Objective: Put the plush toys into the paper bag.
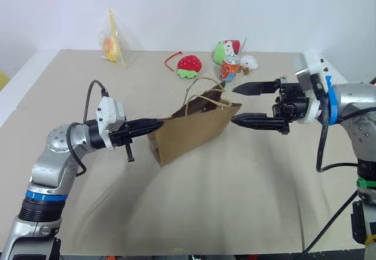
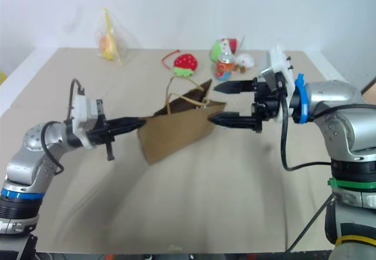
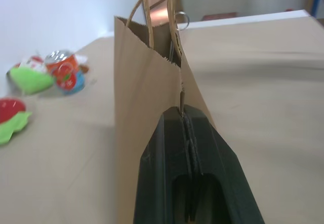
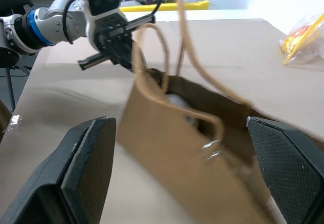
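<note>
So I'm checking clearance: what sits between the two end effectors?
The paper bag hangs between them in the left eye view: the left end effector pinches its edge, and the open right end effector is at its mouth.

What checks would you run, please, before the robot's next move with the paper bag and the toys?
1. Left gripper shut on the paper bag edge: ok.
2. Right gripper open, apart from the bag: ok.
3. Bag mouth open toward the right gripper: ok.
4. Toys inside the bag: cannot tell; something pale shows inside.
5. Drink can and strawberry toy lie clear of the bag: ok.
</note>
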